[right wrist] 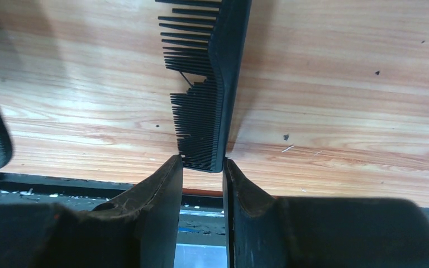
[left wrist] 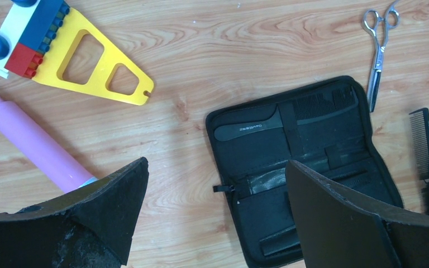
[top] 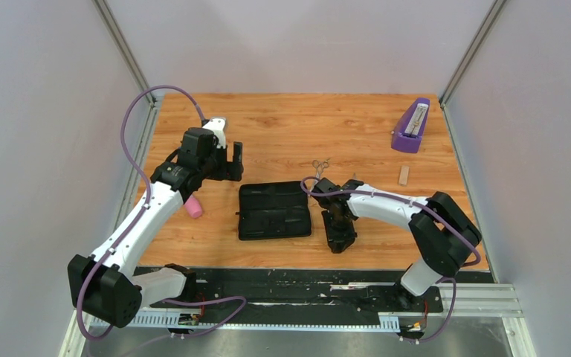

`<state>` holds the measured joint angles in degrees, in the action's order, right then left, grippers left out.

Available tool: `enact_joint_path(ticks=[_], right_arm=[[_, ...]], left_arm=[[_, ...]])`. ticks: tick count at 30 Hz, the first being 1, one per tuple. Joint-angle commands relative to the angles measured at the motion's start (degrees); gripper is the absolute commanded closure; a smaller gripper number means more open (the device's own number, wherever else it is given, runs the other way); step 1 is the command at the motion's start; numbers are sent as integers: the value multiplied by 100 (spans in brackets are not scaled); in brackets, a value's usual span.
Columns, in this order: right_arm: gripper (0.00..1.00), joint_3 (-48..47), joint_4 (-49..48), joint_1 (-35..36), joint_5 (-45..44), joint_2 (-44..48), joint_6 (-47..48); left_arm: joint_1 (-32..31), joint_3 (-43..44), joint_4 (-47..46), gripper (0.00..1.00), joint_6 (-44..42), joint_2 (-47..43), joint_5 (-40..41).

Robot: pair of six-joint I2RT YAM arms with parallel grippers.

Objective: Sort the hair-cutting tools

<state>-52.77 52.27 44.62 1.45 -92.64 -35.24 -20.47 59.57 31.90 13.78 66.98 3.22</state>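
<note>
We grip straight comb (right wrist: pixel 211 84) by near end, right gripper (right wrist: pixel 203 167) clamped; long axis runs straight out from it. Open case (top: pixel 275 223) just beside, to our left; right arm nearer. Meanwhile left gripper (left wrist: pixel 215 166) spread, hovering.

The table (top: pixel 282 126) is orange-brown wood-grain board with a soft sheen. The open case (left wrist: pixel 223 120) looks like matt black cloth, with slightly shinier pockets inside. The handled comb (left wrist: pixel 251 129) in it and the straight comb (right wrist: pixel 218 84) are smooth black plastic. The scissors (left wrist: pixel 379 53) are bright polished metal. The pink tube (left wrist: pixel 33 142) at left looks smooth and matt, and the yellow toy plate (left wrist: pixel 89 61) is glossy plastic. The left gripper (left wrist: pixel 217 164) has matt black fingers (left wrist: pixel 106 218), scuffed and dusty.
</note>
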Motion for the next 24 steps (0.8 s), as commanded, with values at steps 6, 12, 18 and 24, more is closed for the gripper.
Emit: enact_joint_path(ticks=[6,12,18,24], right_arm=[[100,-255,-214,11,-447,565,114],[100,-341,-220,12,-554,875,239],[100,-485,-438,12,-494,1147,640],[100,-603,-769,43,-242,1319,1036]], left_arm=[[33,13,-266,0,254,-94,-432],[26,-75,-465,0,457,-51,-868],[-15,-219,-1029,0,1038,151,-1767],[-180,-225,-1589,0,1523,471,-2426]])
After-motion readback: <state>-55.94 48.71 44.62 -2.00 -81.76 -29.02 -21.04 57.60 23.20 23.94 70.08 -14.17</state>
